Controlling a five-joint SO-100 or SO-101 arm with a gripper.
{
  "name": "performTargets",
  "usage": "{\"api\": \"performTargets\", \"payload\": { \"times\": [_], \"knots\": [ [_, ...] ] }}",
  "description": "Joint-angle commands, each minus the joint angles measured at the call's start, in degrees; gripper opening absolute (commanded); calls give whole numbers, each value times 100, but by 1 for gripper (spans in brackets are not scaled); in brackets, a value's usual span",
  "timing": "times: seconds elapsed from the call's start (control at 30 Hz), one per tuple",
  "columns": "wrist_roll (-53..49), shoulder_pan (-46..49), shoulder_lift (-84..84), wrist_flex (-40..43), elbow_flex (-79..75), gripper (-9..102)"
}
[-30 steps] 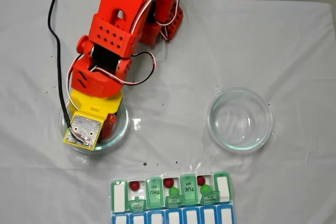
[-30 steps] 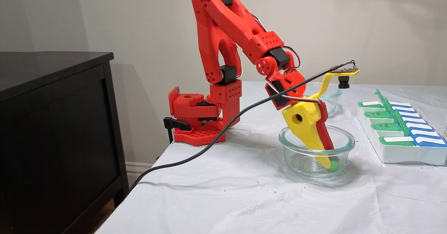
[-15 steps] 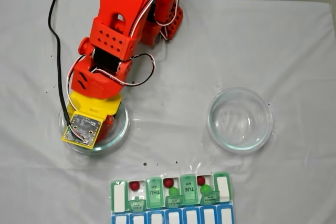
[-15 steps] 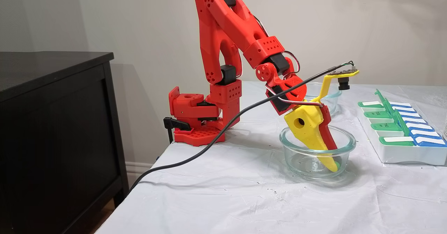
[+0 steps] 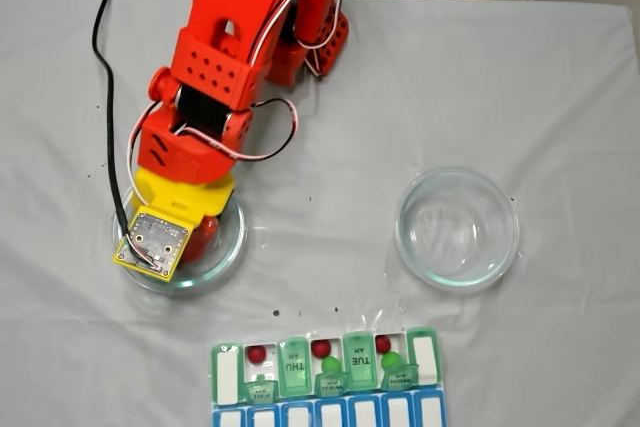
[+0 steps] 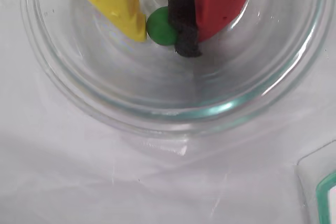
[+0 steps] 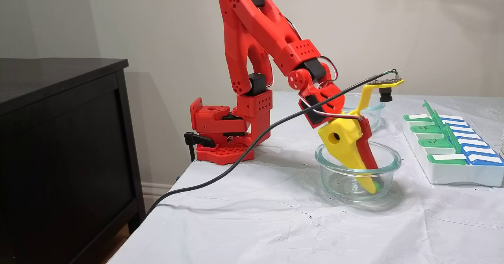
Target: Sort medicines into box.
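In the wrist view a bright green medicine ball [image 6: 160,25] sits pinched between the yellow finger [image 6: 123,6] and the black pad of the red finger [image 6: 184,24]. My gripper [image 6: 163,36] is shut on it, down inside a round glass dish [image 6: 157,121]. In a fixed view from the side the gripper [image 7: 372,186] reaches to the dish floor. The box [image 5: 228,379] lies at the near table edge with open green lids. It holds three dark red medicines [image 5: 257,354] and two green ones [image 5: 331,365]. The box [image 7: 453,173] also shows at the right.
A second glass dish [image 5: 457,229] stands to the right with nothing in it. A black cable [image 5: 105,97] runs from the wrist camera across the left of the white cloth. A dark cabinet [image 7: 59,138] stands left of the table.
The fingers have closed around the green ball, which lay beside the yellow tip a second ago. The wrist has hardly moved in the view from above.
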Motion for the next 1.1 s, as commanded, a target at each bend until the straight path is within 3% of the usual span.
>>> {"api": "performTargets", "payload": {
  "times": [0.0,0.23,0.43,0.77,1.07],
  "knots": [
    [466,-220,1301,984,-791,0],
    [1819,-563,2039,2637,-2206,0],
    [3604,-993,1538,2751,-2760,0],
    [5722,-1688,-879,3876,-4825,0],
    [6047,-1890,-2083,3832,-5748,0]
  ]
}}
